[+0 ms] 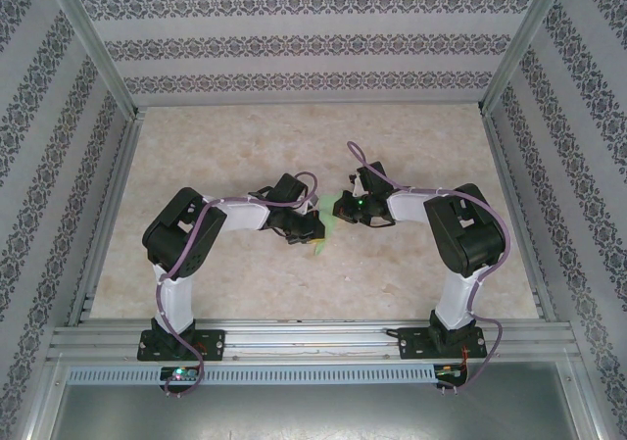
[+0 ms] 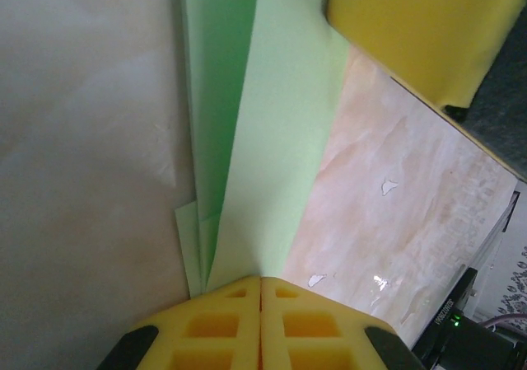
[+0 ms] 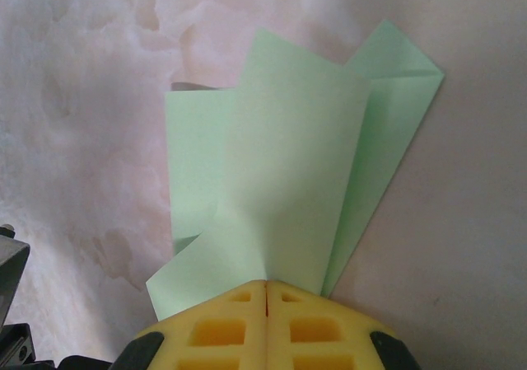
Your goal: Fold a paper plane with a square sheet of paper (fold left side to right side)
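The left pincer (image 2: pixel 261 281) is shut tight on one end of the folded green paper (image 2: pixel 276 139). The right pincer (image 3: pixel 266 285) is shut on the other end, over the middle of the desk (image 1: pixel 245 146). A later fold seems to be in hand. Next, one pincer likely must let go so the crease can be pressed flat.

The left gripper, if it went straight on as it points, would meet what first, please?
Beyond the folded paper the left gripper grips, probably the yellow finger of the right gripper, slightly off its line; depth is unclear.
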Action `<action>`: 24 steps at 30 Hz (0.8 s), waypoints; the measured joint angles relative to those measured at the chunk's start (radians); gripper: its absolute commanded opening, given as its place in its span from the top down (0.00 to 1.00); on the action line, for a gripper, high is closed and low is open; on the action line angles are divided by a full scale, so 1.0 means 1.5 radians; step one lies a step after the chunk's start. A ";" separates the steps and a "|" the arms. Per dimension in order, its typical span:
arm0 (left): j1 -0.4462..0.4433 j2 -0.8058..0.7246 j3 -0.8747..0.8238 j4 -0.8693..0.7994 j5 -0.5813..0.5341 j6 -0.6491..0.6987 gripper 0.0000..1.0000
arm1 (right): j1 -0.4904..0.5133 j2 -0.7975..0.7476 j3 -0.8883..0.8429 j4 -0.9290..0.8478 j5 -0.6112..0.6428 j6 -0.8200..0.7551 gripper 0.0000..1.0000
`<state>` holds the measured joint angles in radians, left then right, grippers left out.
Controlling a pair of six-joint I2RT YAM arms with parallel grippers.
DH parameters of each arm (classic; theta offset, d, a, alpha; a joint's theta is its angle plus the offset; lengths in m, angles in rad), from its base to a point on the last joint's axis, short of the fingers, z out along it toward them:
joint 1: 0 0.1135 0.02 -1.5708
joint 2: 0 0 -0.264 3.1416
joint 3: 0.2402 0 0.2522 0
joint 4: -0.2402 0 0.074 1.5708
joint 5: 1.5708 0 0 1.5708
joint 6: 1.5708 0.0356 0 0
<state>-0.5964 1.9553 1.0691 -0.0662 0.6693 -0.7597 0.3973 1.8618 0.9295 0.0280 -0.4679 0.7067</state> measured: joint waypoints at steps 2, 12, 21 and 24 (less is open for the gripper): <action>0.000 0.000 -0.001 0.000 -0.001 0.001 0.94 | 0.000 0.000 0.003 -0.005 0.000 -0.002 1.00; 0.000 0.000 -0.004 0.002 -0.001 0.010 0.98 | -0.011 -0.036 0.010 -0.032 -0.010 -0.010 1.00; 0.000 0.000 -0.004 0.002 -0.003 0.016 1.00 | 0.006 -0.102 -0.049 0.010 -0.018 -0.020 1.00; 0.000 0.000 -0.004 0.001 -0.003 0.019 1.00 | 0.018 -0.098 -0.062 0.016 -0.022 -0.019 1.00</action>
<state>-0.5964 1.9556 1.0626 -0.0643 0.6643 -0.7319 0.4240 1.7145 0.8368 0.0513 -0.5007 0.6777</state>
